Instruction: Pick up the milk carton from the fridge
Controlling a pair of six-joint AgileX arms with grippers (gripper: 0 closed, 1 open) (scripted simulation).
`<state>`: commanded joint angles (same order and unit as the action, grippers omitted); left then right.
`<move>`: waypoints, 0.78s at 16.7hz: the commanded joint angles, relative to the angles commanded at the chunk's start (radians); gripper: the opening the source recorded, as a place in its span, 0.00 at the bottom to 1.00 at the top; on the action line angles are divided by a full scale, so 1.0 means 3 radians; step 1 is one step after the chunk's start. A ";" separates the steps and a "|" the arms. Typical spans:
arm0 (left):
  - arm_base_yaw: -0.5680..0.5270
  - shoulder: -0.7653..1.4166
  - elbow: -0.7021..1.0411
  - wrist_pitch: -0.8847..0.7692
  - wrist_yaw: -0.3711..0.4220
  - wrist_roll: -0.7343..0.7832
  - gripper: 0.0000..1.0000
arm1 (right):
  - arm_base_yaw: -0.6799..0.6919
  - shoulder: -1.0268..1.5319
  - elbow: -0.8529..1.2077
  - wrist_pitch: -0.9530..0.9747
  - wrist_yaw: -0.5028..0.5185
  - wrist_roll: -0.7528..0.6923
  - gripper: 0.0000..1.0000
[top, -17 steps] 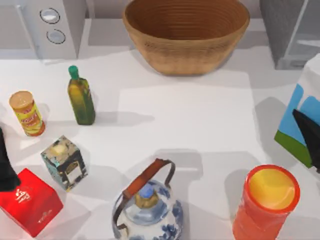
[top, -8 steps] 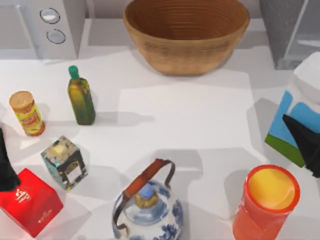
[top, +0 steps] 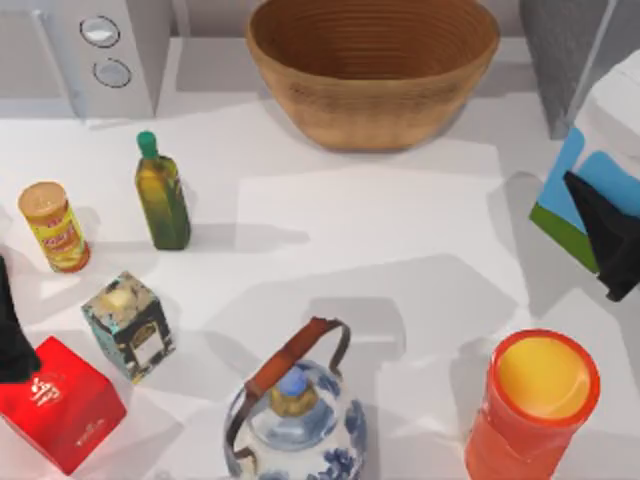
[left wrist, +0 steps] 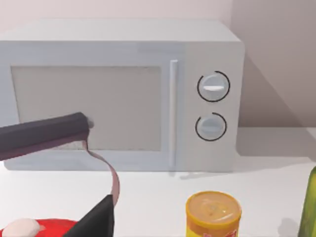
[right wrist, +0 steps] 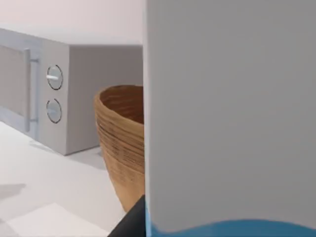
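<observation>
1. Milk carton (top: 598,150) is up at the table's right edge, just in front of the grey speckled fridge (top: 560,50), pinched in the right hand (top: 605,235).
2. Boxy card, flat smooth sides: likely light, stiff but crushable, a touch slippery, so best clamped on the flat faces mid-body.
3. Left hand (top: 12,330) sits parked far left beside the red box (top: 60,405), fingers apart.

You see the milk carton (top: 588,170) white on top with sky-blue sides and a green band at the base, against the grey speckled fridge (top: 560,50) and the black right end effector (top: 605,235). Your white tabletop (top: 400,230) carries an orange cup (top: 530,410) with a yellow inside, a red box (top: 60,400), a blue-and-white patterned teapot (top: 295,425) and a tan ribbed basket (top: 372,65).
</observation>
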<state>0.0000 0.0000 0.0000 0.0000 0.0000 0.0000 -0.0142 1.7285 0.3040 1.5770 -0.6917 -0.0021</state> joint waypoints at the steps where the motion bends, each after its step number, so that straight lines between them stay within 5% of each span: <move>1: 0.0000 0.0000 0.0000 0.0000 0.0000 0.0000 1.00 | 0.0050 0.0123 0.0060 0.0053 0.0072 0.0008 0.00; 13: 0.0000 0.0000 0.0000 0.0000 0.0000 0.0000 1.00 | 0.0390 0.0895 0.0124 0.0287 0.0180 0.0062 0.00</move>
<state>0.0000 0.0000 0.0000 0.0000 0.0000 0.0000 0.1027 1.9970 0.3413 1.6631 -0.6378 0.0165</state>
